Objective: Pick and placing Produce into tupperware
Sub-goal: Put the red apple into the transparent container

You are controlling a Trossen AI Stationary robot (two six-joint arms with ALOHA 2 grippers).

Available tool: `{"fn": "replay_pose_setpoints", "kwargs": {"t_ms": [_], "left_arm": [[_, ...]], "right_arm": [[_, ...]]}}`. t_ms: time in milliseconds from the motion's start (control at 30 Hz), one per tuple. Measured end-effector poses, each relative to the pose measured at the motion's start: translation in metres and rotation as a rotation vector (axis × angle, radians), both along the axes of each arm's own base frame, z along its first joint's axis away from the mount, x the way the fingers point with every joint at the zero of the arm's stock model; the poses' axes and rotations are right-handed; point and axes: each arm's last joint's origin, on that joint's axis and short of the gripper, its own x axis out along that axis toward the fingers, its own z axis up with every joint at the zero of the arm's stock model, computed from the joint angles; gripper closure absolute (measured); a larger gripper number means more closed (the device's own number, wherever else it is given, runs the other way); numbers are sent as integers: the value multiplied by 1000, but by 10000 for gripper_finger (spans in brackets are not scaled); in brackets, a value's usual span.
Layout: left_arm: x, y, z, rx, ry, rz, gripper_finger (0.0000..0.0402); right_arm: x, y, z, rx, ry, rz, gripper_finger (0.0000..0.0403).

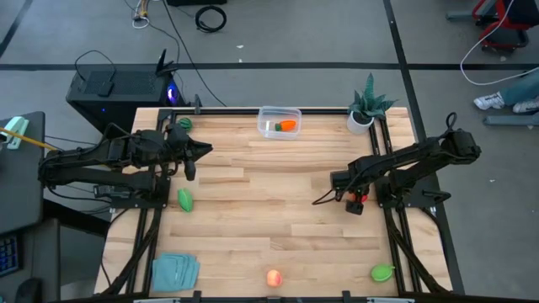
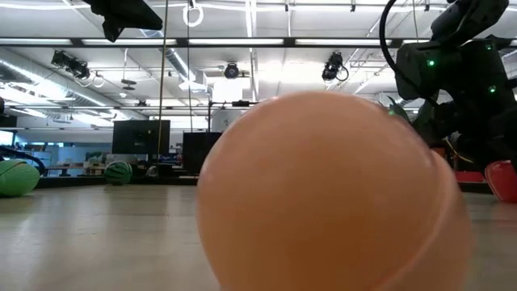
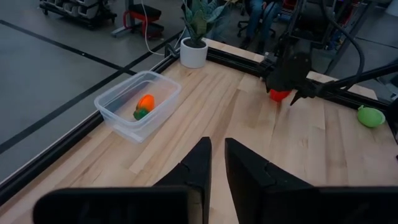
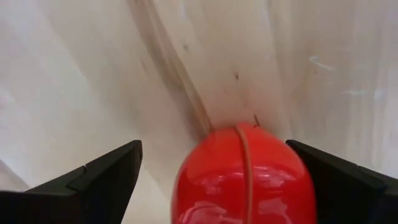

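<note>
Because the red piece (image 1: 357, 204) lies directly under the right gripper (image 1: 354, 199), the coming move turns on that one alignment. In the high view the right arm reaches in from the right edge of the tabletop (image 1: 278, 219) and its gripper sits over the red piece on the right side. The left gripper (image 1: 190, 158) hovers over the far left part, nearly closed and holding nothing. The tupperware (image 1: 279, 121) stands at the far edge, centre, with the carrot (image 1: 288, 125) already inside. A green piece (image 1: 184, 200) lies near the left arm, another green piece (image 1: 382, 273) at the near right corner, and a peach-orange piece (image 1: 274, 278) at the near edge.

In the low view the peach-orange piece (image 2: 323, 194) fills the foreground; the red piece (image 2: 502, 179) shows at the right edge below the dark arm.

In the left wrist view the near-closed fingers (image 3: 196, 171) point across the tabletop; the tupperware (image 3: 138, 104) with the carrot (image 3: 144, 104) lies ahead, well apart.

In the right wrist view the fingers (image 4: 106, 171) stand wide open, one on each side of the red piece (image 4: 242, 174), not yet touching it. Its seam runs lengthwise between them. Judgement: the right arm is placed to close; the left is nearer the green piece.
</note>
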Motion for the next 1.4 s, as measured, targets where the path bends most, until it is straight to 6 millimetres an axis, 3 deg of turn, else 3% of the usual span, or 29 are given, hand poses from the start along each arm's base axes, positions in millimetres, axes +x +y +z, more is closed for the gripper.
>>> {"fn": "replay_pose_setpoints", "kwargs": {"t_ms": [400,1000,1400], "left_arm": [[0,0,0,0,0,0,348],[0,0,0,0,0,0,345],[0,0,0,0,0,0,344]], "right_arm": [[-2,0,0,1,12,61,17],[-1,-1,0,-16,9,52,134],[0,-1,0,-32,12,-74,122]]}}
